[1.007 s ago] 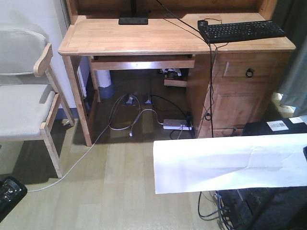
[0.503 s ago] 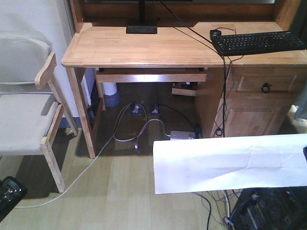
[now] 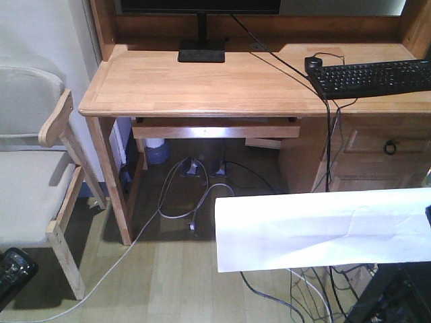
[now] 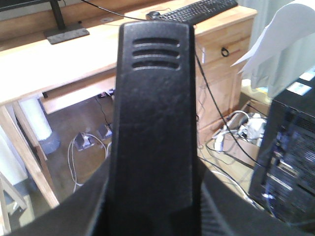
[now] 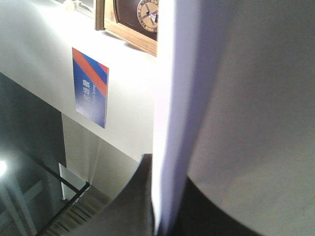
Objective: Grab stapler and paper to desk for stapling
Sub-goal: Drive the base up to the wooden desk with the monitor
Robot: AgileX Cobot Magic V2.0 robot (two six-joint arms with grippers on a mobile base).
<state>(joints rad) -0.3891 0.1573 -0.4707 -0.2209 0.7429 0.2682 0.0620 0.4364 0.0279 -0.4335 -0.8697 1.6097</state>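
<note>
The stapler [image 4: 155,123] fills the middle of the left wrist view, its black ribbed top end-on to the camera. The left fingers [image 4: 226,206] show as dark shapes pressed against both its sides at the bottom of the frame, closed on it. In the right wrist view the paper [image 5: 236,113] runs up the frame nearly edge-on, rising out of the right fingers [image 5: 130,201], which are pinched on its lower edge. From the front the same sheet [image 3: 323,229] hangs flat in the lower right of the frame, in the air in front of the desk and above the level of the tabletop [image 3: 202,81]. A keyboard [image 3: 374,75] and mouse [image 3: 314,64] lie at the upper right of the tabletop, and a monitor stand [image 3: 201,52] sits at top centre. A chair [image 3: 34,175] stands at the left edge.
</note>
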